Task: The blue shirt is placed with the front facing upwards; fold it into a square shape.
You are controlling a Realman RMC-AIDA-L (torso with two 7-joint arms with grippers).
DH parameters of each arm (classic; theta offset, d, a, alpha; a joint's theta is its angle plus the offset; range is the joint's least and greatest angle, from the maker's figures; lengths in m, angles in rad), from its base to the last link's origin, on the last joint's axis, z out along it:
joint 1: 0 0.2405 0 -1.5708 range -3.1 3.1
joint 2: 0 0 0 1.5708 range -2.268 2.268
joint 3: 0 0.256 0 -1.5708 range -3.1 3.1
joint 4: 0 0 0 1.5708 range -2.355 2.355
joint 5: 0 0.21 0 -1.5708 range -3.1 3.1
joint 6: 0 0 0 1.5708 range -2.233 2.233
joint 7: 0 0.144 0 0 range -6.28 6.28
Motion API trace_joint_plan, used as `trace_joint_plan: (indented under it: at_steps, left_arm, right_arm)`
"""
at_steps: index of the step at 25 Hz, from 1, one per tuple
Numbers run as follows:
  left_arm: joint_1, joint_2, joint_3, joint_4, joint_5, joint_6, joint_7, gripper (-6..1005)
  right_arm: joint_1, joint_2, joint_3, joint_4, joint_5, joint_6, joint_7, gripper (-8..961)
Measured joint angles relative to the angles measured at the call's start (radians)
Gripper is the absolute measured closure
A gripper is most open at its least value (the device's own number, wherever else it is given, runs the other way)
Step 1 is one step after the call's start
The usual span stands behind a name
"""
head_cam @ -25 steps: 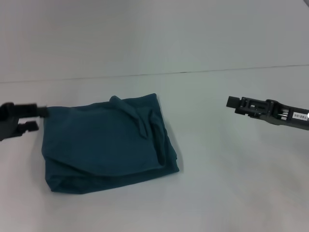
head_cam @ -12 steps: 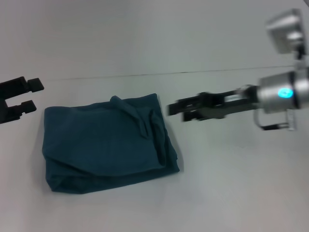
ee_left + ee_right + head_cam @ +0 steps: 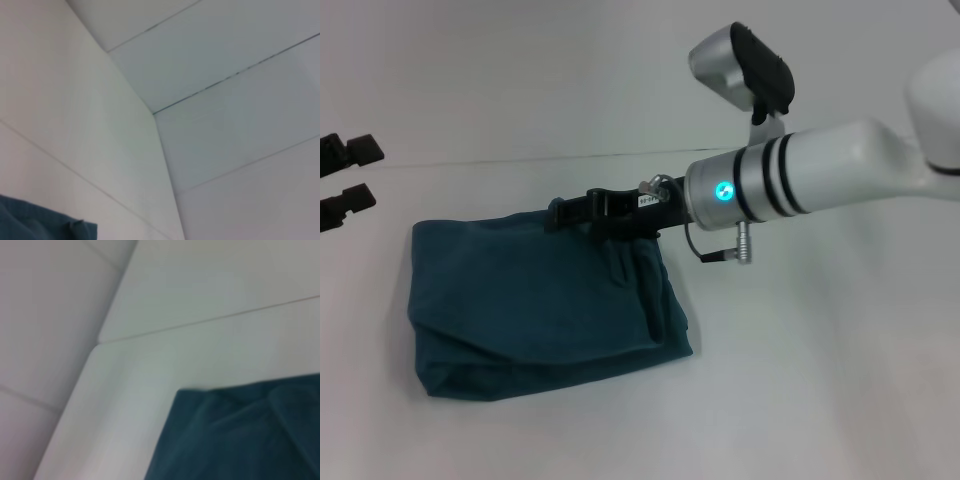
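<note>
Shirt [image 3: 540,305] folded on table [image 3: 800,400]; right gripper [image 3: 560,213] at far edge, fingers unclear; left gripper [image 3: 345,180] spread, aside.

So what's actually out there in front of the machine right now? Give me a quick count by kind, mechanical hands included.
Shirts: 1, the blue shirt, folded into a rough square on the white table.
Grippers: 2, the right gripper reaching over the shirt's far edge, and the left gripper off to the shirt's left, fingers apart.
Tables: 1.
Total: 4.
</note>
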Motion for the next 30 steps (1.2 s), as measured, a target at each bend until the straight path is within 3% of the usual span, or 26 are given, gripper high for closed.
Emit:
trace_joint_plan:
  at_steps: [5, 10, 19, 25, 30]
  left_arm:
    - [-0.001, -0.001, -0.004, -0.003, -0.007, -0.006, 0.001, 197]
    - [0.000, -0.005, -0.004, -0.007, -0.012, -0.009, 0.003, 197]
    - [-0.001, -0.007, -0.002, -0.011, -0.013, -0.016, 0.003, 198]
    - [-0.003, -0.007, 0.003, -0.019, -0.013, -0.021, 0.003, 198]
    - [-0.001, -0.007, 0.003, -0.023, -0.014, -0.024, 0.003, 199]
  right_arm:
    - [0.015, 0.008, -0.127, 0.064, 0.124, 0.171, -0.001, 206]
    - [0.012, 0.010, -0.238, 0.077, 0.221, 0.247, -0.001, 207]
    - [0.031, 0.011, -0.278, 0.107, 0.269, 0.225, -0.006, 207]
    - [0.057, 0.013, -0.348, 0.138, 0.265, 0.287, 0.017, 207]
    - [0.042, 0.002, -0.366, 0.134, 0.265, 0.326, 0.039, 212]
